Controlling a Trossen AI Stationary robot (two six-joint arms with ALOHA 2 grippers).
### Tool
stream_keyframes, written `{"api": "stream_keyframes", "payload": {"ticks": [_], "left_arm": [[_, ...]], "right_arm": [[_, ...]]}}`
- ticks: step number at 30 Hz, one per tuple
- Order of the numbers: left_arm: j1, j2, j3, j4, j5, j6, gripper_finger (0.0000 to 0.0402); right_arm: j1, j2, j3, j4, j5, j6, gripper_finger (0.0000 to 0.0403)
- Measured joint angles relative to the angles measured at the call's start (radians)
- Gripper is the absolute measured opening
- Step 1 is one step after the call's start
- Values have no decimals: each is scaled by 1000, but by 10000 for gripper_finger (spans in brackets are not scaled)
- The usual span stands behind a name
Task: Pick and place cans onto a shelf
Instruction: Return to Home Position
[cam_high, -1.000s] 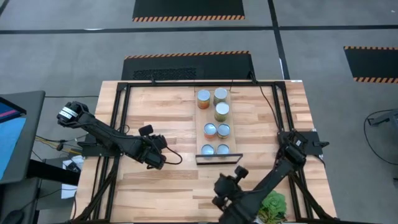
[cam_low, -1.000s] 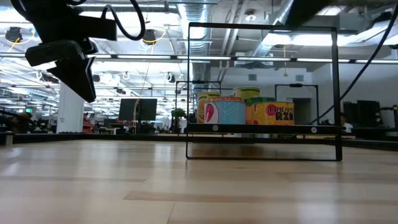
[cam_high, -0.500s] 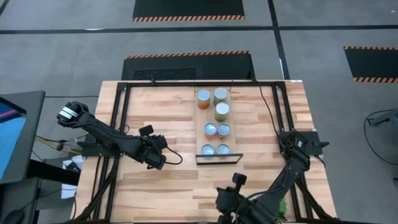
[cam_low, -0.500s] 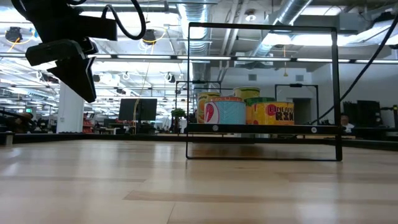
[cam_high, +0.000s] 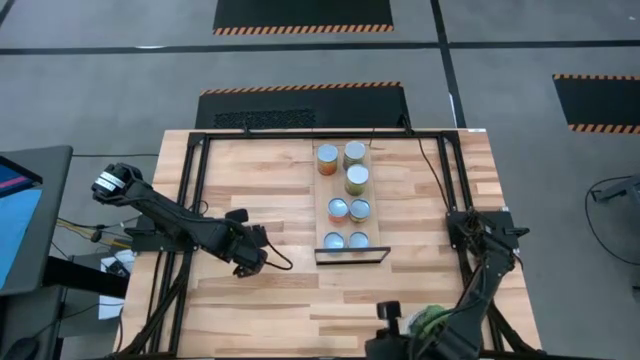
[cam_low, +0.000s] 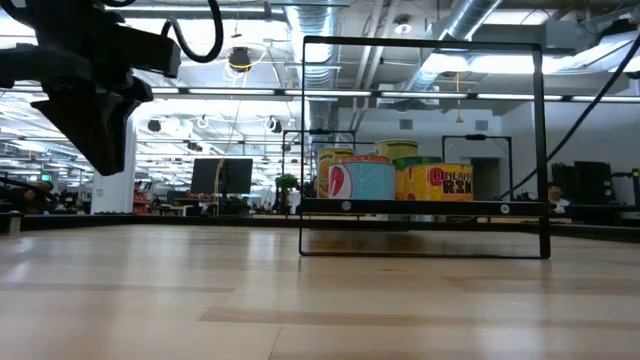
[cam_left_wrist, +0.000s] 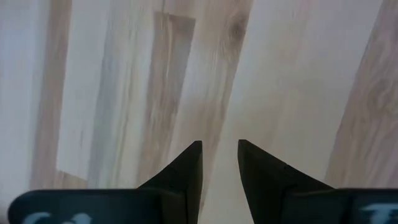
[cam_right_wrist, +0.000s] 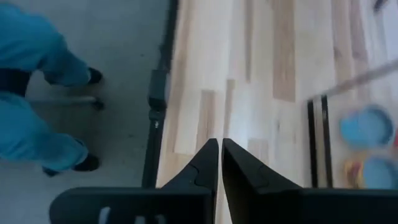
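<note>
Seven cans with silver tops stand in two rows on the pale-wood shelf. Its black bracket end faces the near edge. In the low view the cans sit on the board, which is raised on a black frame. My left gripper hovers over bare tabletop left of the shelf, slightly open and empty; it also shows in the left wrist view. My right gripper is shut and empty by the table's near edge. Its arm is at the picture's bottom.
A leafy green plant lies at the near edge beside my right arm. A black frame runs around the tabletop. A person's blue trouser legs and dark shoes show on the floor beyond the table's edge.
My right arm has drawn back toward the table's near edge and somewhat right, away from the shelf. My left gripper has shifted a little toward the near edge and has turned. The cans and shelf have stayed put.
</note>
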Motion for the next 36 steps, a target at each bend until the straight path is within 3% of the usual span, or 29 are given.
{"api": "stream_keyframes", "payload": {"ticks": [2,6,10,16,20,24,30,36], "left_arm": [[8,-3,1,-2,3,15,91],[40,-41,38,26,174,157,91],[88,-137,56,163,252,323,91],[226,-425,52,267,267,425,91],[304,-653,2,366,320,456,91],[315,-861,-142,535,323,459,91],[313,-1113,-413,724,326,335,91],[313,-1192,-560,893,377,294,91]], "right_arm": [[9,-17,-4,21,6,-91,44],[9,-97,0,11,25,-132,44],[-6,-196,0,-5,34,-238,44],[-22,-365,-42,-32,12,-305,44],[6,-495,-147,27,12,-312,43],[50,-655,-361,244,9,-395,44],[105,-935,-849,762,2,-513,44],[43,-1209,-1378,1351,-213,-645,44]]}}
